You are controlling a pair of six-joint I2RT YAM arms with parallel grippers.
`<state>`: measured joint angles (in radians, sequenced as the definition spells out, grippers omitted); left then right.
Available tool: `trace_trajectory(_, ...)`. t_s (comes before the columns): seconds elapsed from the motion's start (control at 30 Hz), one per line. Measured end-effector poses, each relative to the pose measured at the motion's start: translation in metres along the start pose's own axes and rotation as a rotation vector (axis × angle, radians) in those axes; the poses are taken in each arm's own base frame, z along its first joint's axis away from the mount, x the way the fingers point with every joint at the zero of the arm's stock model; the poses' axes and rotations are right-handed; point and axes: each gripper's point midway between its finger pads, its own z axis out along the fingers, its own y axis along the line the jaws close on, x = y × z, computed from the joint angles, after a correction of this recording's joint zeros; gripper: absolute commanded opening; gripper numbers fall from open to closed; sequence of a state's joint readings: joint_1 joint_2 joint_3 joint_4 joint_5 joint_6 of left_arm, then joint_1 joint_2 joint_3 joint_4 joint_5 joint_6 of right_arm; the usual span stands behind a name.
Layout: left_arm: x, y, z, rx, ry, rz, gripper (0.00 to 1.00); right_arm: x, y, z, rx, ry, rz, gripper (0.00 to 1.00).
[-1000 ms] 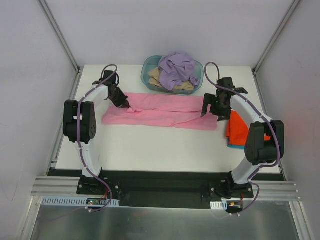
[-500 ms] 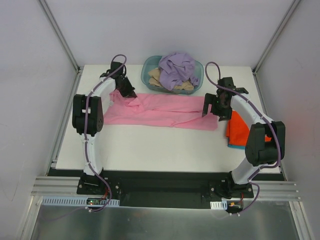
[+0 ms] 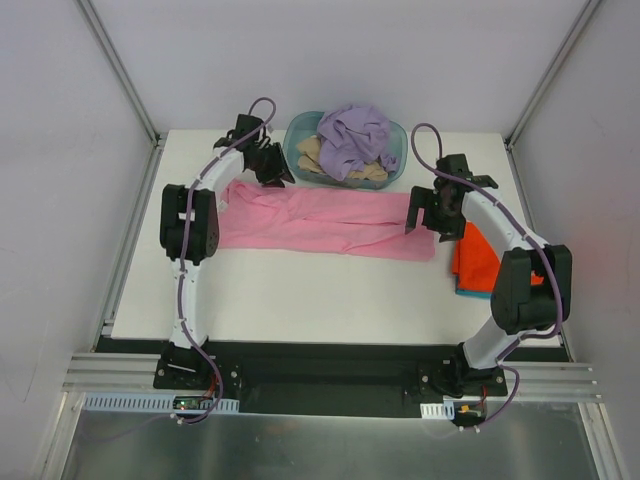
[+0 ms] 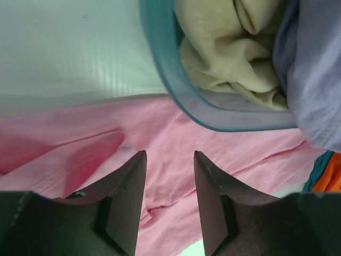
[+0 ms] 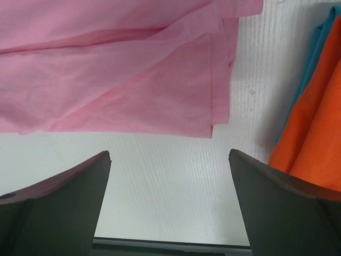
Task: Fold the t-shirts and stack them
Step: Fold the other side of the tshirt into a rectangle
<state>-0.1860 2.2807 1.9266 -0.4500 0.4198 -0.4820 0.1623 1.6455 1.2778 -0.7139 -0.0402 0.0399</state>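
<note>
My left gripper [image 4: 169, 160] hangs spread over the pink t-shirt [image 4: 160, 133] at centre frame; my right gripper [image 5: 169, 154] gapes wide below its hem.

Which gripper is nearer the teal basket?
Left. The left gripper hangs beside the teal basket, at its left rim; the right gripper sits farther off, above the right end of the pink t-shirt.

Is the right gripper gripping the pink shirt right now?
No, the right gripper is open over the bare table, and the pink shirt lies beyond its fingertips, untouched.
</note>
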Motion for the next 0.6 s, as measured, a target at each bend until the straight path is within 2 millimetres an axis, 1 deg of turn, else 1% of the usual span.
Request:
trace_trajectory(0.03, 0.002, -0.003, 0.001, 0.009, 0.007, 0.016, 0.46, 0.000, 0.000, -0.001, 0.000, -0.001, 0.000, 0.97)
trace_trajectory(0.07, 0.006, -0.006, 0.002, 0.019, 0.016, 0.032, 0.51, 0.000, 0.000, -0.001, -0.001, -0.003, 0.000, 0.97)
trace_trajectory(0.1, 0.009, -0.008, 0.002, 0.025, 0.024, 0.042, 0.59, 0.000, 0.000, -0.002, -0.001, -0.004, 0.000, 0.97)
trace_trajectory(0.17, 0.015, -0.010, 0.001, 0.029, 0.035, 0.064, 0.67, -0.001, 0.001, -0.003, -0.004, -0.008, 0.000, 0.97)
trace_trajectory(0.2, 0.019, -0.011, -0.002, 0.031, 0.042, 0.070, 0.73, -0.001, 0.001, -0.004, -0.004, -0.009, 0.000, 0.97)
trace_trajectory(0.3, 0.024, -0.013, -0.015, 0.031, 0.042, 0.081, 0.79, -0.001, 0.001, -0.005, -0.006, -0.014, -0.001, 0.97)
trace_trajectory(0.33, 0.027, -0.013, -0.022, 0.030, 0.038, 0.084, 0.82, -0.002, 0.001, -0.006, -0.007, -0.016, -0.001, 0.97)
trace_trajectory(0.43, 0.034, -0.016, -0.046, 0.015, 0.014, 0.092, 0.86, 0.001, 0.000, -0.007, -0.008, -0.017, -0.001, 0.97)
trace_trajectory(0.53, 0.041, -0.015, -0.067, -0.012, -0.013, 0.097, 0.88, 0.002, 0.000, -0.007, -0.008, -0.014, -0.001, 0.97)
trace_trajectory(0.6, 0.045, -0.009, -0.075, -0.033, -0.022, 0.091, 0.92, 0.002, 0.001, -0.007, -0.010, -0.013, -0.001, 0.97)
